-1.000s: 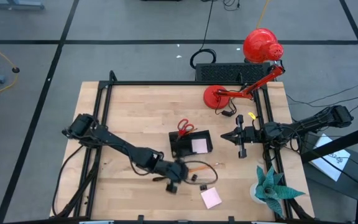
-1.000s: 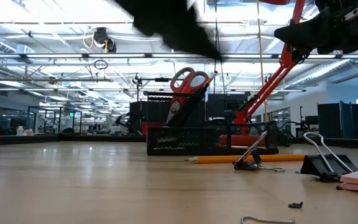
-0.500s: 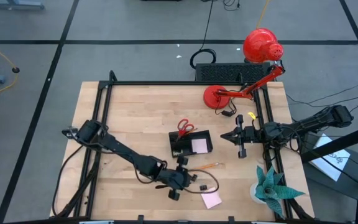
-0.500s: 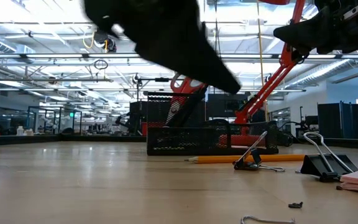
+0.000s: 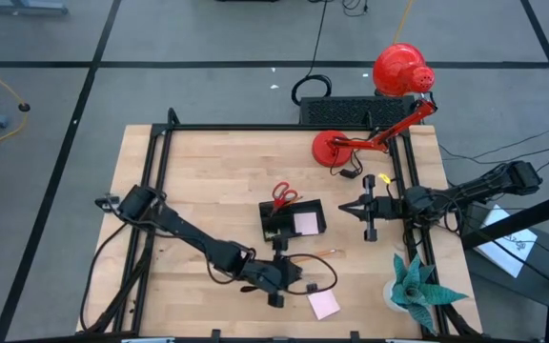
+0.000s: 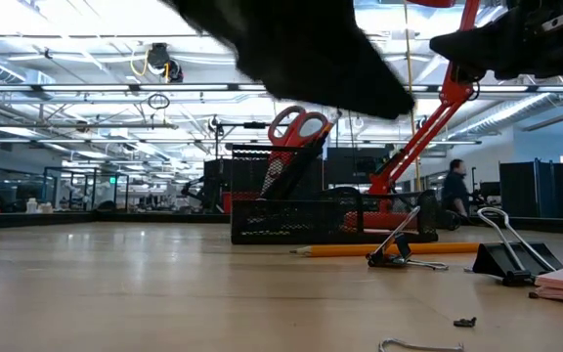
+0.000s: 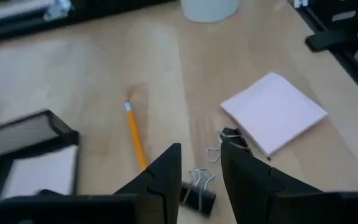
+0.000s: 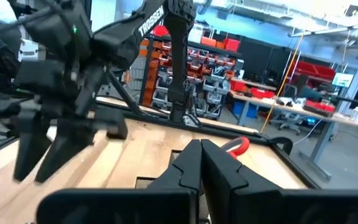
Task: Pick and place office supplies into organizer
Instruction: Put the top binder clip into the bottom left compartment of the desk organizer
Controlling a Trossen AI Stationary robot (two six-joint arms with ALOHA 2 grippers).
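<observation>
My left gripper (image 5: 287, 282) hovers open above the table near its near edge; in the left wrist view (image 7: 201, 158) its fingers stand on either side of a black binder clip (image 7: 197, 190) lying on the wood, without touching it. A second clip (image 7: 230, 139), a pink sticky-note pad (image 7: 273, 113) and an orange pencil (image 7: 135, 135) lie close by. The black organizer (image 5: 294, 221) holds red-handled scissors (image 5: 284, 195), standing handles up, and another pink pad (image 5: 305, 223). My right gripper (image 5: 364, 211) waits shut over the table's right side.
A red desk lamp (image 5: 389, 95) and a black ribbed box (image 5: 346, 110) stand at the far right. The teal paper plant (image 5: 416, 286) in its white cup sits at the near right corner. My left arm's cable (image 5: 315, 267) curls above the clips. Bare wood lies to the left.
My left gripper has moved toward the table's near edge and to the right, coming over the binder clips beside the pink pad. The right arm has kept still. No object on the table has shifted.
</observation>
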